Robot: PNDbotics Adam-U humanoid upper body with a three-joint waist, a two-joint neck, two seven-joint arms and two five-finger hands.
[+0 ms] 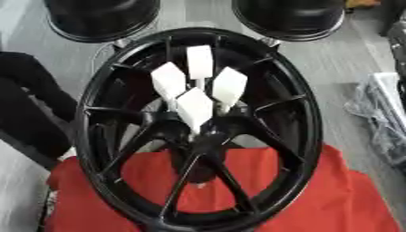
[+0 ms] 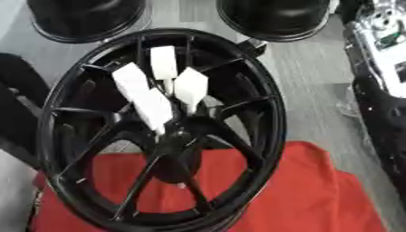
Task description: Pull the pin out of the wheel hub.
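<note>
A black spoked wheel rim (image 1: 305, 113) lies tilted on a red cloth (image 1: 341, 199), filling the middle of both views. From its hub (image 1: 198, 136) several white block-shaped pins stick up in a cluster: one at the back (image 1: 200, 61), one at the left (image 1: 167, 81), one at the right (image 1: 229, 86) and one at the front (image 1: 195, 106). None of them is touched by anything. My right hand and arm show at the right edge of the right eye view.
Two black round tubs (image 1: 99, 18) (image 1: 289, 16) stand behind the rim. A dark bulky shape (image 1: 28, 104) lies at the left edge. Clear plastic wrapping (image 1: 380, 113) lies right of the rim. My black and silver right arm (image 2: 380, 50) runs down the right edge.
</note>
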